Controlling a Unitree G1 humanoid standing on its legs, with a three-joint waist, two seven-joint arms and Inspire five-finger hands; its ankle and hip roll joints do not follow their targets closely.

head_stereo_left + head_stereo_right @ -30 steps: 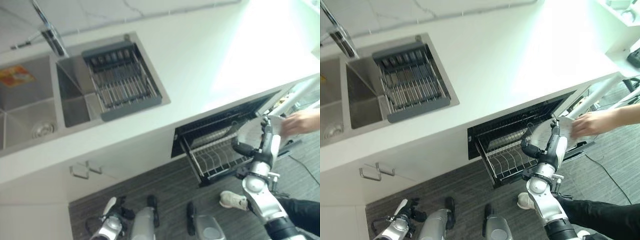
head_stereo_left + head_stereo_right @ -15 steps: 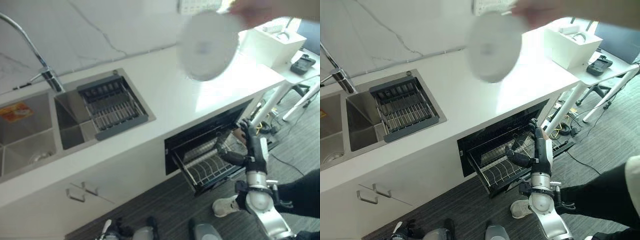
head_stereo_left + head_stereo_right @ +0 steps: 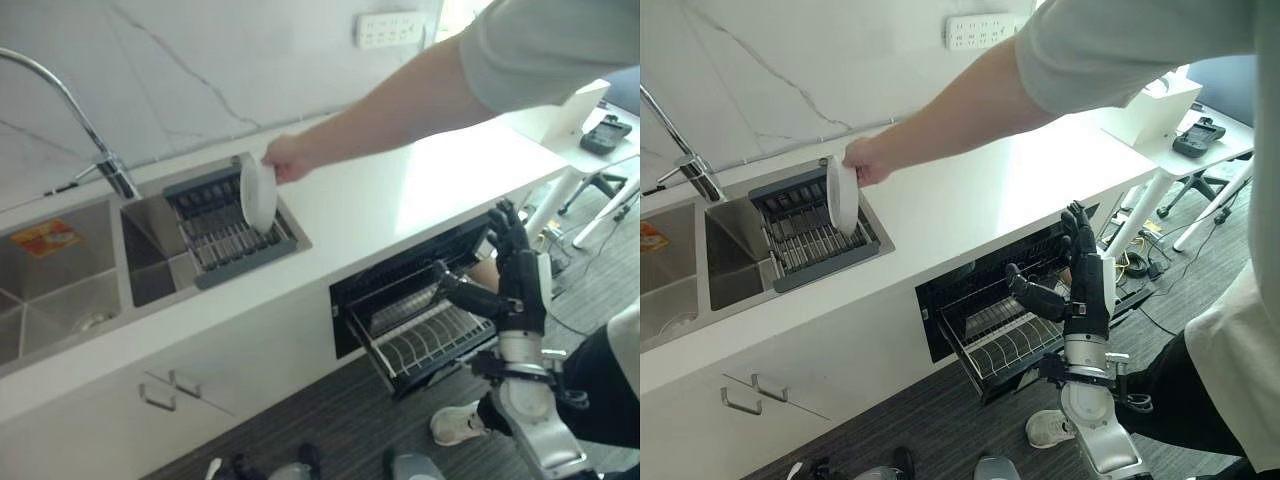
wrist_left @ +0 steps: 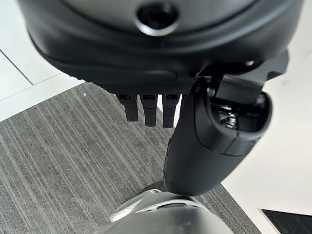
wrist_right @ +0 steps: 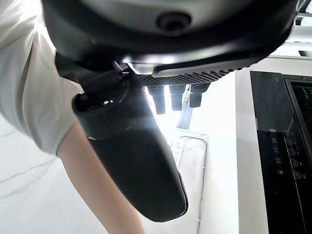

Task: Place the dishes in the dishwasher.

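Right robot hand (image 3: 1086,275) is held upright in front of the open dishwasher (image 3: 1025,290), fingers (image 3: 1077,222) straight and pointing up, thumb stuck out to the side over the rack. Nothing is held in it. The same is seen in the right wrist view: fingers extended, thumb spread, empty palm.

Left robot hand (image 4: 195,122) is seen in its own wrist view, hanging low over the grey striped floor (image 4: 58,156). Fingers are relaxed and straight, thumb beside them, nothing gripped.

A white plate (image 3: 841,195) is held on edge by a person's hand (image 3: 868,160), upright, over the grey dish drainer (image 3: 810,232) that is set in the right basin of the steel sink (image 3: 700,262). The plate's lower edge is at the drainer's wires; whether it is seated between them cannot be told. The person's arm (image 3: 970,100) is stretched across the white bench (image 3: 980,195) from the right.

The dishwasher is built in under the bench, its wire rack (image 3: 1005,345) pulled out toward the robot. No dishes are made out in the rack. The plate is well apart from the dishwasher, at the sink side of the bench.

A tap (image 3: 100,150) is mounted behind the sink. A wall socket strip (image 3: 980,30) is fixed on the marble backsplash above the bench. Two cabinet handles (image 3: 760,390) are seen below the sink.
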